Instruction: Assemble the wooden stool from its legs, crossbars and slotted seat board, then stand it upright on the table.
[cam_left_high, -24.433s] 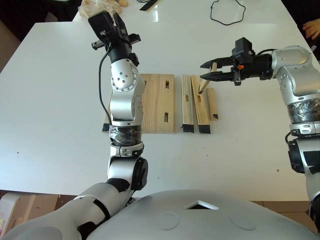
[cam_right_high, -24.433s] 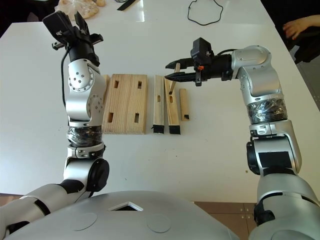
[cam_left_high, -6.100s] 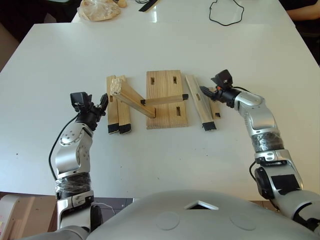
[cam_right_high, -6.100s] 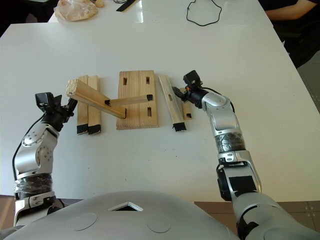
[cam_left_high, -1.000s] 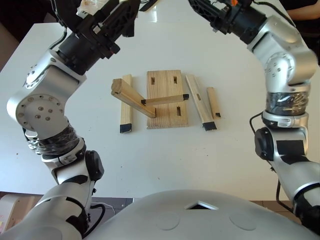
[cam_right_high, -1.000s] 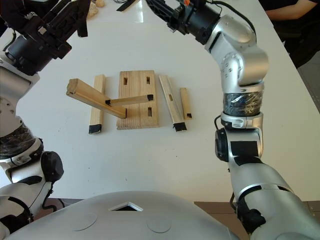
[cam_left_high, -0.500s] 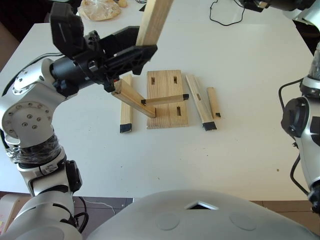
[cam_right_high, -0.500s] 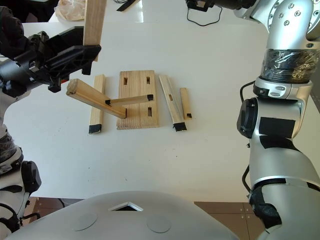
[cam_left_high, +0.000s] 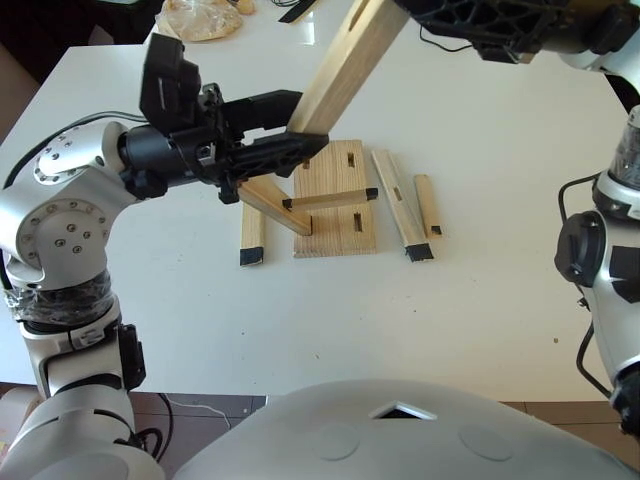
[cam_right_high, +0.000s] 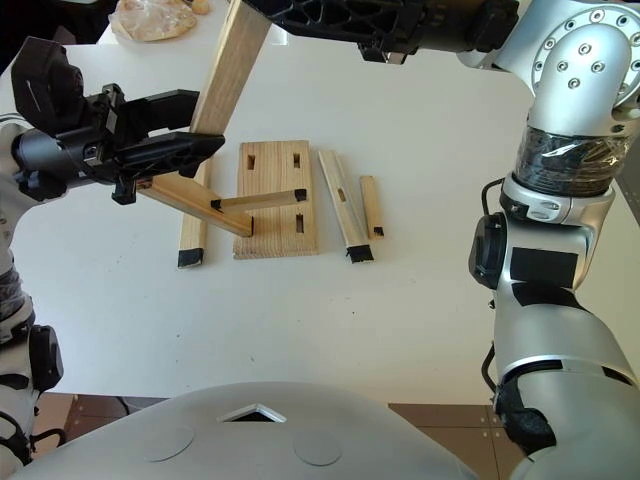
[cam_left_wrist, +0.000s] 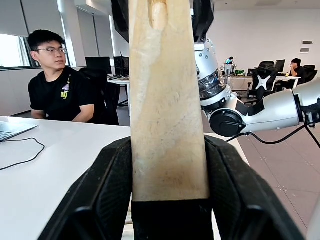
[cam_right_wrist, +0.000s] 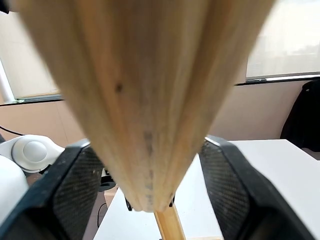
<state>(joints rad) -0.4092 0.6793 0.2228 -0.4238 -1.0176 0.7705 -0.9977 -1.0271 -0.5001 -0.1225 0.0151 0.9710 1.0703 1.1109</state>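
Pincers on both arms are clamping one wooden leg between them: the left pincer is squeezing its lower end and the right pincer is closing on its upper end. The leg is hanging tilted in the air over the middle of the worktop, with its upper end toward the far edge. Sharing the hold this way is probably letting the robot turn or re-grip the leg so its slot faces the right way — a judgement only.

Below, the seat board is lying flat mid-worktop. A half-built joint is resting across it: a second leg is sitting at a slant off the board's left side, with a crossbar plugged into it and running over the board. A third leg is lying flat just beside the board on the side toward the left edge. A slotted leg and a short crossbar are lying side by side toward the right edge — seemingly waiting within easy reach.
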